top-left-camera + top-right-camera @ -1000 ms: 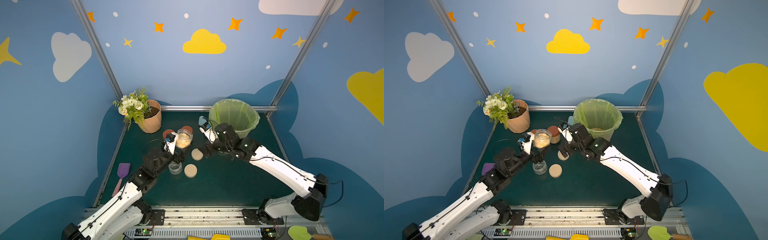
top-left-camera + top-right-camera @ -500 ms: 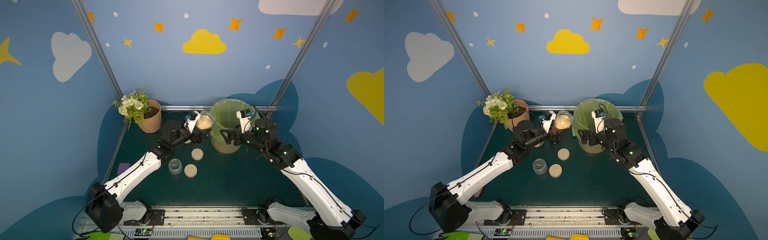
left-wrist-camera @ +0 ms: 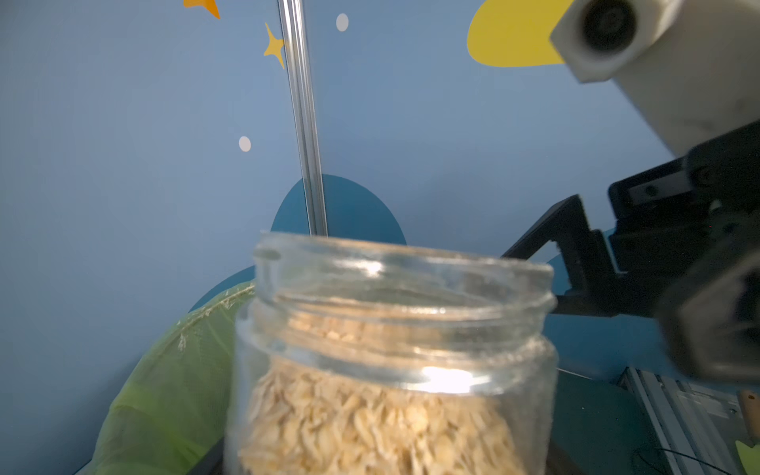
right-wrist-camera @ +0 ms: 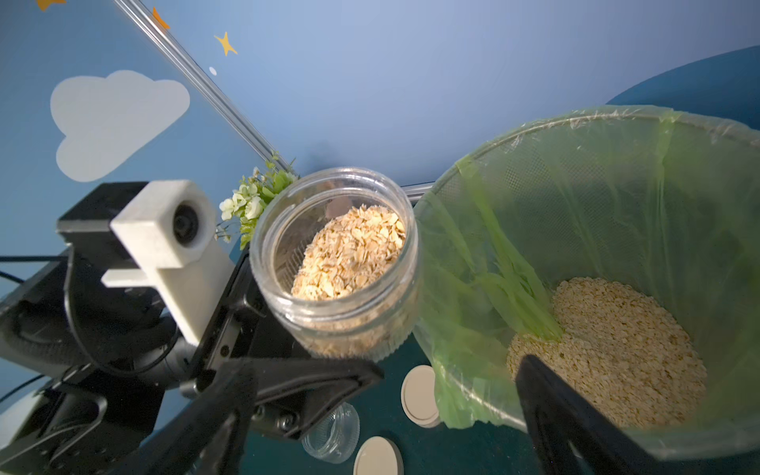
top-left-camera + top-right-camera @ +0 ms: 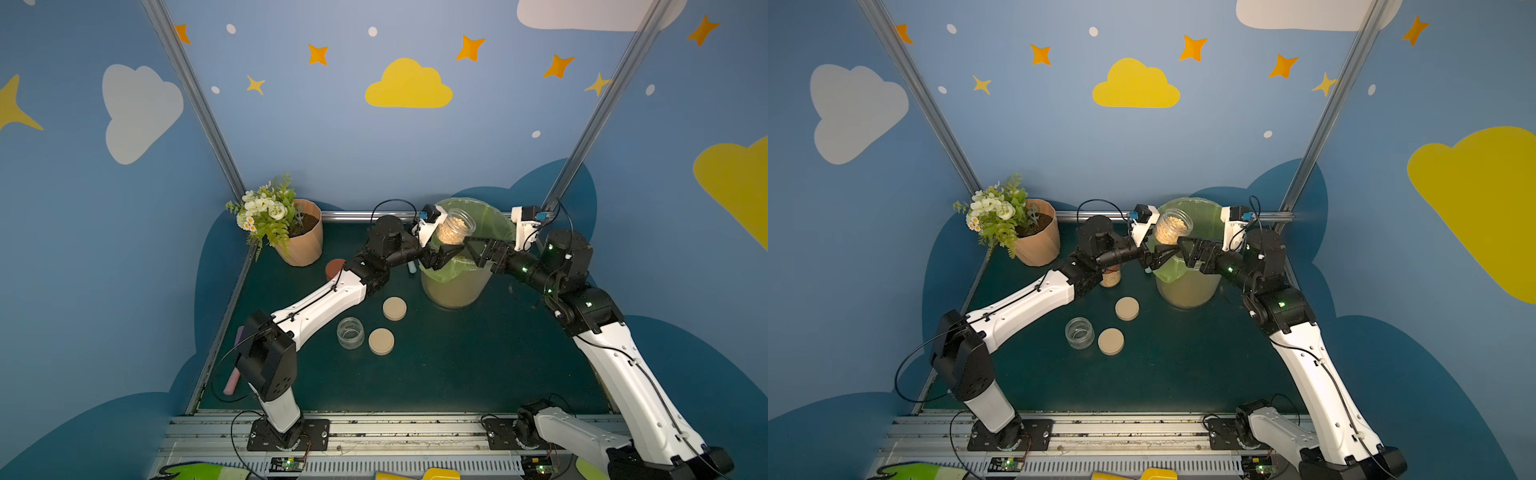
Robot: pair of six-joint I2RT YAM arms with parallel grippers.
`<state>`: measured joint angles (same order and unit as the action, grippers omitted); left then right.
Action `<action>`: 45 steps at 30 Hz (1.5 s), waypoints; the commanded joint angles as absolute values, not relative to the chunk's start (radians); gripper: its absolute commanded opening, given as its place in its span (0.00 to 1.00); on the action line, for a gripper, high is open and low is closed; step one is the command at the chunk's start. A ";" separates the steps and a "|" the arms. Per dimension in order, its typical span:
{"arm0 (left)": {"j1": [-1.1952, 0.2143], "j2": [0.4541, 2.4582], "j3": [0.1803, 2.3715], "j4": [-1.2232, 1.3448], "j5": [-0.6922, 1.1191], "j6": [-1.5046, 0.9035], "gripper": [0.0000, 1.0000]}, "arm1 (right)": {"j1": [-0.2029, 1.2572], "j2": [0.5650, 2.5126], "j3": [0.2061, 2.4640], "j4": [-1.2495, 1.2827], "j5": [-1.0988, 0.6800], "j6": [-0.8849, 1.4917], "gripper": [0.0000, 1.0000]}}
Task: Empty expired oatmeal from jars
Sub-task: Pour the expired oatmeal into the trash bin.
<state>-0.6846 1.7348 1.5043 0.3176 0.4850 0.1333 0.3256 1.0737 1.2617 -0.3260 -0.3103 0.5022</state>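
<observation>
- The left gripper (image 5: pixel 449 246) is clamped on a lidless jar (image 5: pixel 455 226), which is held about upright above the bin (image 5: pixel 457 291), mouth up.
- The jar is partly filled with oatmeal (image 4: pixel 349 255); more oatmeal lies at the bin's bottom.
- The right gripper (image 4: pixel 452 366) is spread wide and nothing is held: both fingers are in the air above the bin.
- An empty jar (image 5: pixel 350 332) and two beige lids (image 5: pixel 394 308) are seen on the table (image 5: pixel 457 374).
- A red-lidded jar (image 5: pixel 1111 276) is partly hidden by the left arm (image 5: pixel 1034 303).

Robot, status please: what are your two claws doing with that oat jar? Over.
Left gripper shut on open jar, oatmeal inside, held above bin. Right gripper open, also above bin, close to the jar.
</observation>
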 commanded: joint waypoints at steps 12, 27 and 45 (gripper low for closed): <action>-0.725 1.818 1.655 0.417 0.534 0.110 0.03 | 0.281 1.212 1.324 -0.180 -0.462 0.568 0.98; -0.736 1.839 1.674 0.398 0.529 0.108 0.03 | 0.280 1.241 1.332 -0.164 -0.407 0.501 0.97; -0.734 1.819 1.623 0.454 0.494 0.084 0.86 | 0.280 1.300 1.361 -0.145 -0.469 0.509 0.26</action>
<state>-0.7273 1.8523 1.6226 0.3431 0.4831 0.1070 0.2829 1.2812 1.3312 -0.1677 -0.4469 0.4973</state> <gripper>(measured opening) 0.832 0.808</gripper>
